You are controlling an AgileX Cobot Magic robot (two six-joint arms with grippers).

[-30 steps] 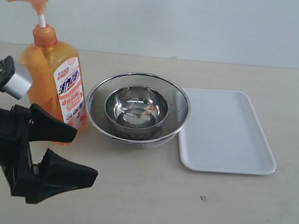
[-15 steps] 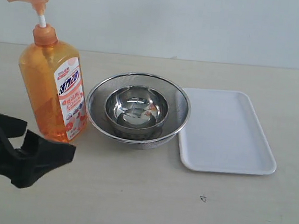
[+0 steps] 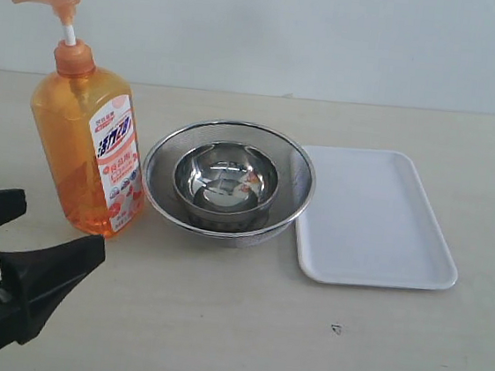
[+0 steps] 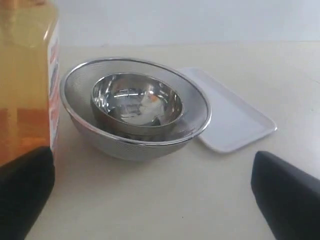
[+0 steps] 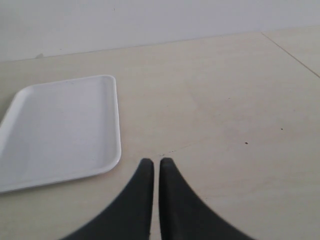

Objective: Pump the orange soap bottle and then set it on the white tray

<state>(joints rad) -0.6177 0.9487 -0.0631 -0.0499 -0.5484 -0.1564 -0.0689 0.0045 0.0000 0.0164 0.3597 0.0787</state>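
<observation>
The orange soap bottle stands upright at the left of the table, its pump head up on the white stem and its label turned toward the bowls. My left gripper is open, well above the table and in front of the bottle, apart from it. In the left wrist view the bottle fills one edge, beside one black finger, and the left gripper holds nothing. The white tray lies flat at the right, with nothing on it. My right gripper is shut and empty, well above the table, off to the right and front of the tray. It is out of the exterior view.
A steel mesh bowl with a smaller steel bowl nested inside it sits between the bottle and the tray, close to both. In the left wrist view, the mesh bowl overlaps the tray's corner. A pale wall runs along the back.
My left gripper has moved to the left and slightly up, staying open. The bottle, bowls and tray have not moved.
</observation>
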